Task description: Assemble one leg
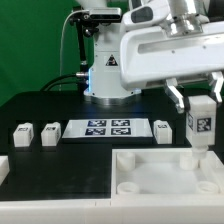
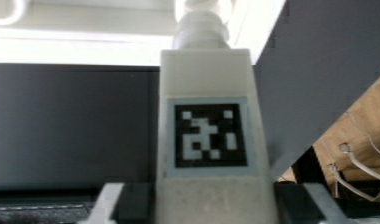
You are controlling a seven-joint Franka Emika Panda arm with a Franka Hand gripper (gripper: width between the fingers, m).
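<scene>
- While the gripper (image 1: 197, 100) pinches the leg (image 1: 200, 122) upright, it hangs over a corner of the tray (image 1: 140, 153), at the exterior view's right
- If it comes down off-centre, I reckon its tip catches the rim and the leg twists between the fingers

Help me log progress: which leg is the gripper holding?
The upright leg at the tray's far corner; the other three rest on the table.

The leg (image 1: 200, 122) was shown white, its face marked with a black-and-white square tag, the tray (image 1: 160, 152) was rendered plain white, the marker board (image 1: 108, 128) was printed with four black-and-white tags, the table (image 1: 40, 100) was covered in black
</scene>
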